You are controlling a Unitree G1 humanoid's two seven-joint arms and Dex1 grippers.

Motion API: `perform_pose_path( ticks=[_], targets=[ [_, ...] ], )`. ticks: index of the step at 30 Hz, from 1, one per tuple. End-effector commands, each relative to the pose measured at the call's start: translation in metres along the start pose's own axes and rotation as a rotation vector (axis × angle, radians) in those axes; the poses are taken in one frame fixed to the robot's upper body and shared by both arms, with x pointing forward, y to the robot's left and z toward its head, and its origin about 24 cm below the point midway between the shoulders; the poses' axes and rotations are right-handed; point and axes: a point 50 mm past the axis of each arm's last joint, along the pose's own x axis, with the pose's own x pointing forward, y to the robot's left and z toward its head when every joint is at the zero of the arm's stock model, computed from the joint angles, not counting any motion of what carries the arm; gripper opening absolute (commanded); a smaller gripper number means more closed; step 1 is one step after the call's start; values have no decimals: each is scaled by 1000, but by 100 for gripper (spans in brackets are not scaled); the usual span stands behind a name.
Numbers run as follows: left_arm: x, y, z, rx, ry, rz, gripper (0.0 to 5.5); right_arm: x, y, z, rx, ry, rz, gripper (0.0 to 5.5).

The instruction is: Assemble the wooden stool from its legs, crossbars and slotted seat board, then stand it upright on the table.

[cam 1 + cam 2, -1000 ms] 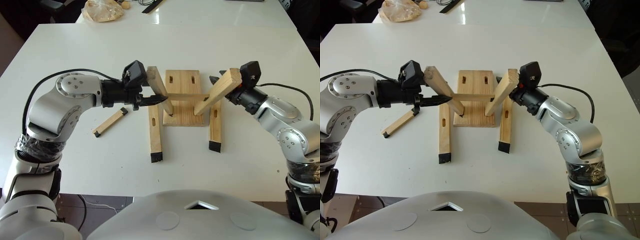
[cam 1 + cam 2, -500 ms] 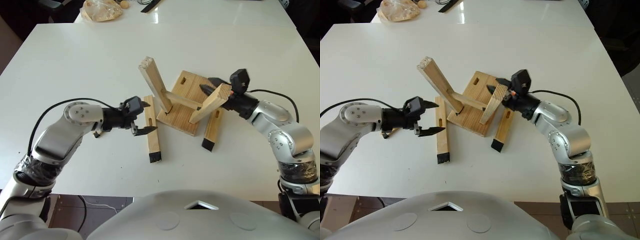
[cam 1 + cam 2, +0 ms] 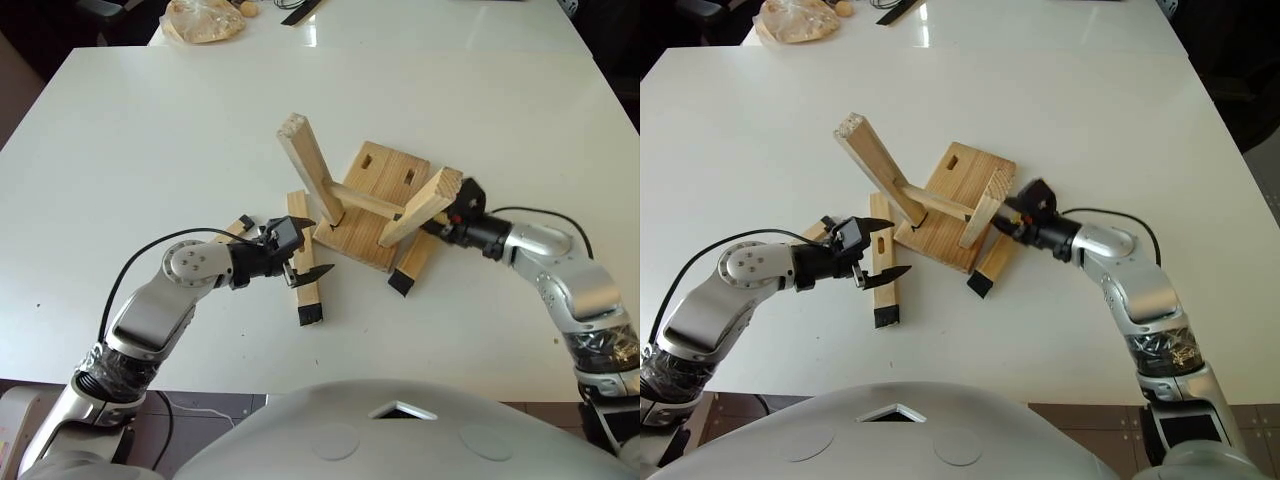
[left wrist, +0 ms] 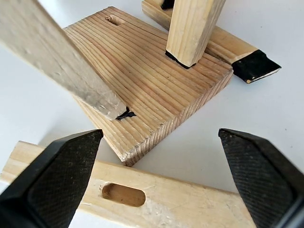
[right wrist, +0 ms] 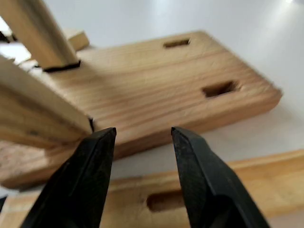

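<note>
Down go both arms, and both have let go: the left gripper (image 3: 318, 247) has slid right, black fingers spread wide over the loose pale wooden leg with a black foot (image 3: 305, 285) lying near-left of the rectangular slotted wooden seat board (image 3: 388, 165). The right gripper (image 5: 142, 137), also spread and empty, now sits low just right of it. That board lies flat mid-table with two slanted wooden legs (image 3: 308, 172) and a thin wooden crossbar (image 3: 372, 203) standing unaided, so the remaining legs look next.
</note>
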Motion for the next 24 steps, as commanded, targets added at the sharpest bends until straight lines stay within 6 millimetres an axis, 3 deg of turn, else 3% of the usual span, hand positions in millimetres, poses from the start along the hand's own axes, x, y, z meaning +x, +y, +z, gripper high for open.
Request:
perform_pose_path(
  ticks=[1, 8, 14, 19, 24],
  targets=[
    [1, -5, -32, -27, 129, 11, 453, -8, -4, -13, -47, 73, 22, 217],
    [-10, 4, -77, -67, 272, 79, 453, -24, -23, -45, -100, 218, -13, 217],
    [-29, 11, -102, -70, 358, 115, 453, -48, -41, -65, -131, 310, -51, 217],
    [-46, 19, -105, -69, 372, 138, 453, -68, -52, -71, -140, 339, -72, 217],
    [-43, 35, -76, -74, 223, 168, 453, -69, -56, -49, -162, 262, -75, 217]
  ],
)
